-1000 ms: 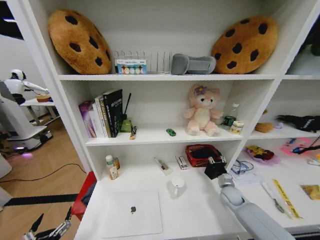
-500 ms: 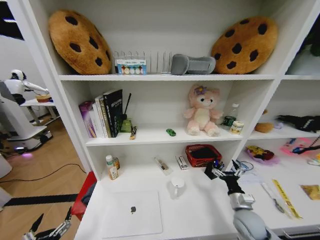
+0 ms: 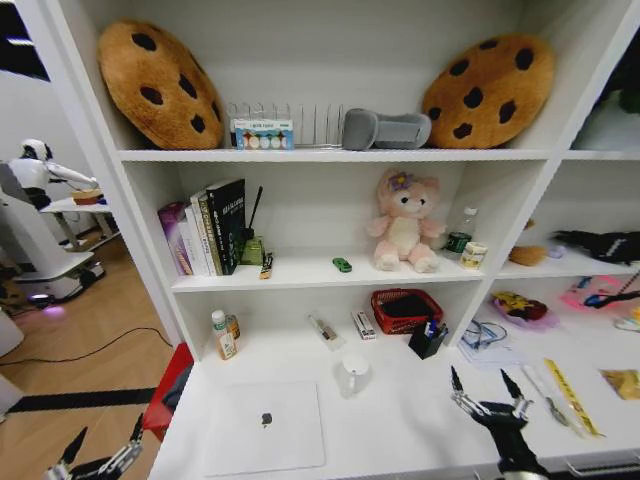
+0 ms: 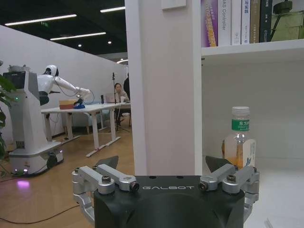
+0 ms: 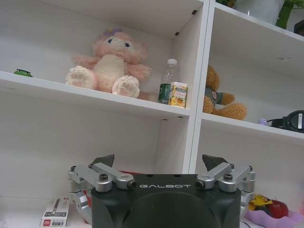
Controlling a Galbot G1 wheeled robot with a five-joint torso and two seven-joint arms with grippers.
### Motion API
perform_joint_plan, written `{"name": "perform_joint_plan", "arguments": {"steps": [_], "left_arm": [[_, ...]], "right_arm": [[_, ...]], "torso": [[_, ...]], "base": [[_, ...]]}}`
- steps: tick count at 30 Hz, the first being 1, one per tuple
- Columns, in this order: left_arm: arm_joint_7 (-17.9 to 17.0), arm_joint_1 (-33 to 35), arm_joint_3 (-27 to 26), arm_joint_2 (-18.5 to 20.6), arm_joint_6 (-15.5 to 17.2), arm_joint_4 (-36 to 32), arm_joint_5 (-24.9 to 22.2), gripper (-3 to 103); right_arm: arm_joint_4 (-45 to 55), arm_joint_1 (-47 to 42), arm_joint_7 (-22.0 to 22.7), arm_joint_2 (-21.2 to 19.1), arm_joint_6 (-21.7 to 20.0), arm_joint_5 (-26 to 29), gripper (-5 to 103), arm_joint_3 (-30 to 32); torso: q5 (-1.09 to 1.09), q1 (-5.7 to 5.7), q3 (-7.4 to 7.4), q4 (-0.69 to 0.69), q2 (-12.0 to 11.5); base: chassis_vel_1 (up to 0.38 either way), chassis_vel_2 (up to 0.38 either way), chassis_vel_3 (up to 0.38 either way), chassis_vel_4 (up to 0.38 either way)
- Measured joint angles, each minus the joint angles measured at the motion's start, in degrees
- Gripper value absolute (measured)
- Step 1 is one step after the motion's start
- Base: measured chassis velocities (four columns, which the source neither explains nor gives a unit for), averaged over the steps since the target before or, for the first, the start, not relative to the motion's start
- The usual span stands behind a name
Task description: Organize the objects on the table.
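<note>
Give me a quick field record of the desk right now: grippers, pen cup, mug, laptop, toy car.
right gripper: open, empty, high over the desk's front right
left gripper: open, parked off the desk's left edge
black pen cup: upright on the desk, pens inside, just right of the red mesh basket
white mug: upright, mid-desk
silver laptop: closed, front left
green toy car: on the shelf above, left of the pink plush bear
</note>
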Motion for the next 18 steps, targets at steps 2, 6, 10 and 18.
{"name": "perform_joint_plan", "arguments": {"steps": [2,6,10,18], "left_arm": [[0.0,0.0,0.0,0.0,0.0,0.0,0.0,100],[0.0,0.0,0.0,0.0,0.0,0.0,0.0,100],[0.0,0.0,0.0,0.0,0.0,0.0,0.0,100],[0.0,0.0,0.0,0.0,0.0,0.0,0.0,100]], "right_arm": [[-0.27,-0.44,0.0,0.54,0.58,-0.72,100,0.05],[-1.61,-0.24,0.09,2.15,1.6,-2.5,100,-0.9],[-2.5,0.41,0.1,3.55,1.82,-3.82,100,-2.83],[-4.07,1.57,0.12,4.19,2.09,-4.01,100,-4.21]], "torso": [[0.0,0.0,0.0,0.0,0.0],[0.01,0.0,0.0,0.0,0.0],[0.01,0.01,0.0,0.01,-0.01],[-0.01,0.0,0.0,0.0,-0.01]], "base": [[0.0,0.0,0.0,0.0],[0.0,0.0,0.0,0.0],[0.0,0.0,0.0,0.0],[-0.026,-0.02,0.018,0.03]]}}
